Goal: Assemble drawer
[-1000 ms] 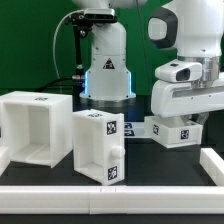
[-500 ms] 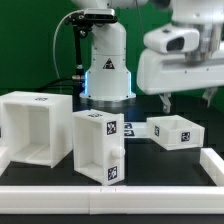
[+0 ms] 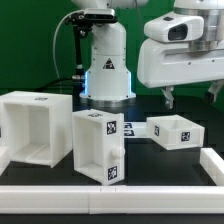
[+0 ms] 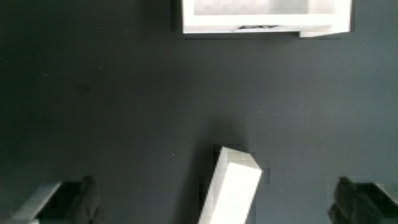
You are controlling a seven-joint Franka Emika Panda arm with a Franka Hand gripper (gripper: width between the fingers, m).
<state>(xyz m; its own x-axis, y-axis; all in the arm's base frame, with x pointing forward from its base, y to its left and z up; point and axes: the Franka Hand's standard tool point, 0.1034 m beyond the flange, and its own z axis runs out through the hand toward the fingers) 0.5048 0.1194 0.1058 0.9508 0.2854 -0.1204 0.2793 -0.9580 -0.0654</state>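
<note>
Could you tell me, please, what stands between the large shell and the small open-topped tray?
The second tray, standing on end, sits between the shell and the open-topped tray; the exterior view shows this.

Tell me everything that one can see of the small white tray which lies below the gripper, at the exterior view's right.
The small tray is a low white box, plastic by its look, with its open side up and nothing inside that shows. Black-and-white square tags sit on the walls that face the camera. It lies flat on the dark table, turned a little askew, at the exterior view's right of the upright tray. The gripper hangs above it, open, and does not touch it.
</note>
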